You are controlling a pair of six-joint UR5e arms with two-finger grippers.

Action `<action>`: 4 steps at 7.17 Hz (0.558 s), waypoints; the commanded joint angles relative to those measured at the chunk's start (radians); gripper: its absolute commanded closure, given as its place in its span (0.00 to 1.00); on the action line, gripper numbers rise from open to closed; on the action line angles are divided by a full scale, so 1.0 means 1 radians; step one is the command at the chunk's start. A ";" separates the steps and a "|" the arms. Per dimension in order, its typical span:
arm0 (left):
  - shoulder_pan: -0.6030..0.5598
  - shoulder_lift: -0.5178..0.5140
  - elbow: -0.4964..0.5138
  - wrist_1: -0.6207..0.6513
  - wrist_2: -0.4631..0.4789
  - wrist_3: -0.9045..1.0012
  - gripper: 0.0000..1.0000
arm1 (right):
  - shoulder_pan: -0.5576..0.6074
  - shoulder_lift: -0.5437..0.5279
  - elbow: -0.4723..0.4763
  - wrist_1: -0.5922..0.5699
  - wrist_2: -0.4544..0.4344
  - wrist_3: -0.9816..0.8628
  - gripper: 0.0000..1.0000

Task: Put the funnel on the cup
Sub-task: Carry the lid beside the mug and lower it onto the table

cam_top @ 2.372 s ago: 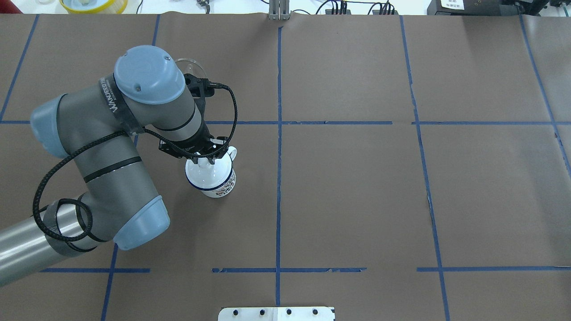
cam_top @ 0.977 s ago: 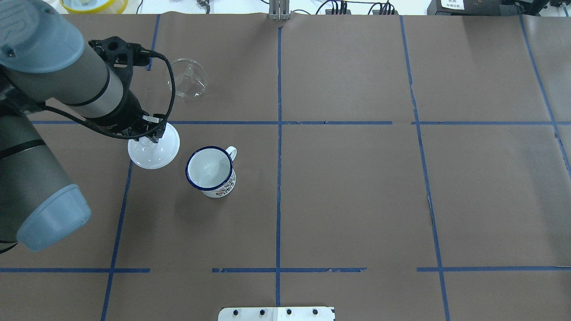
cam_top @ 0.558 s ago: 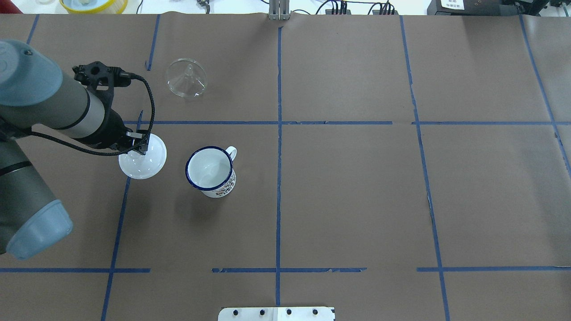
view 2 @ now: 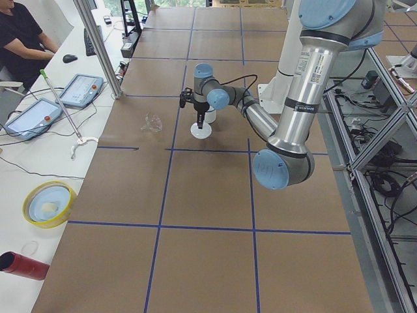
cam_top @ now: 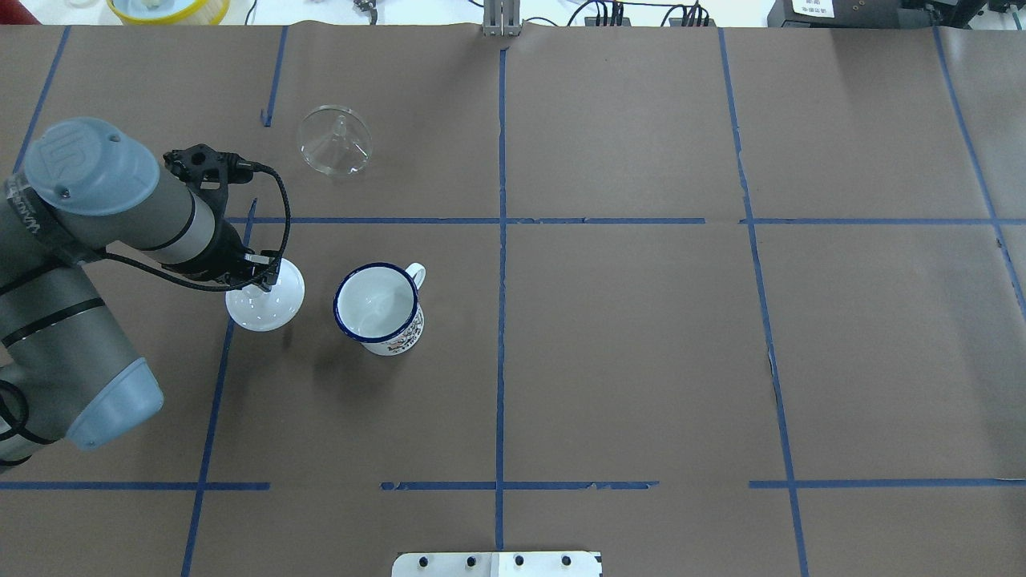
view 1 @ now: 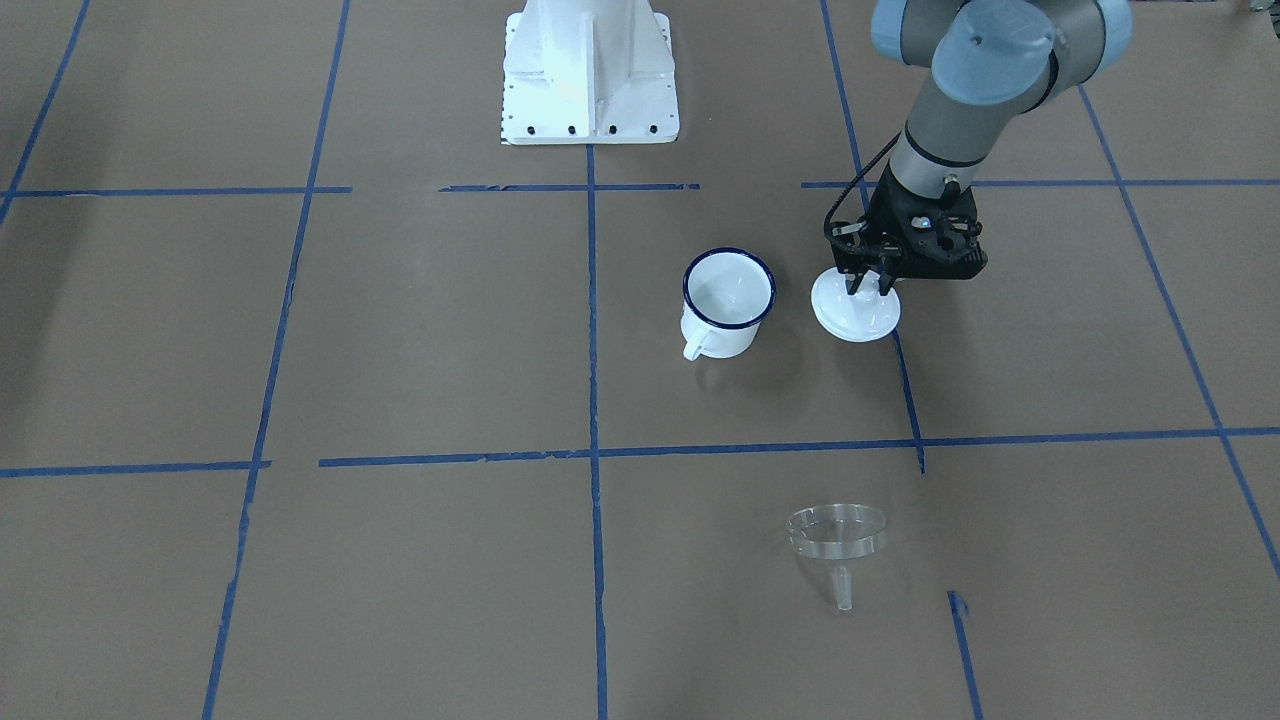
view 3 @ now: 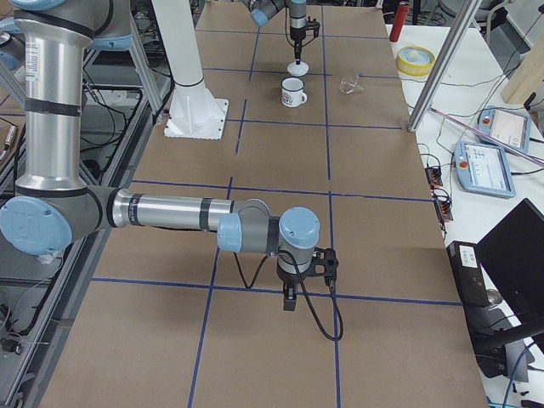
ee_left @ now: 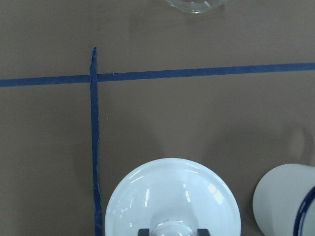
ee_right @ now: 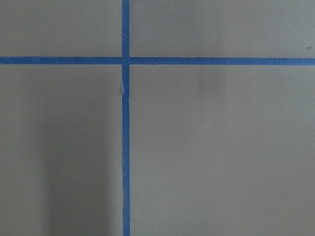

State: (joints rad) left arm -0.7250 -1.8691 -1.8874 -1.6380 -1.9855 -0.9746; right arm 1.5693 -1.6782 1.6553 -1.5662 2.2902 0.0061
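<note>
Setting down the lid (cam_top: 264, 304): you had the left gripper (cam_top: 270, 277) clamped on its knob (ee_left: 172, 230), just beside the cup (cam_top: 377, 308); you needed to seat it flat before letting go.
Funnel (cam_top: 335, 143): it lay tipped on the table (cam_top: 641, 361), well apart from the cup, past a tape line (cam_top: 401, 220).
Left wrist view: it alone showed fingers (ee_left: 142, 232) flanking the knob.
Right gripper (view 3: 290, 299): only the right-side view caught it; I could not tell its opening.

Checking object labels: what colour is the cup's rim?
The cup is white with a dark blue rim, clearest in the overhead exterior view.
</note>
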 commanded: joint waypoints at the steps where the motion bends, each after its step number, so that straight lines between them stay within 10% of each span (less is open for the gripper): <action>1: 0.010 -0.004 0.051 -0.006 0.001 0.007 1.00 | 0.000 0.000 0.000 0.000 0.000 0.000 0.00; 4: 0.010 -0.004 0.091 -0.057 0.001 0.008 1.00 | 0.000 0.000 0.000 0.000 0.000 0.000 0.00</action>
State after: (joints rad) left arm -0.7153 -1.8741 -1.8165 -1.6616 -1.9850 -0.9658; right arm 1.5693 -1.6778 1.6553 -1.5662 2.2902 0.0062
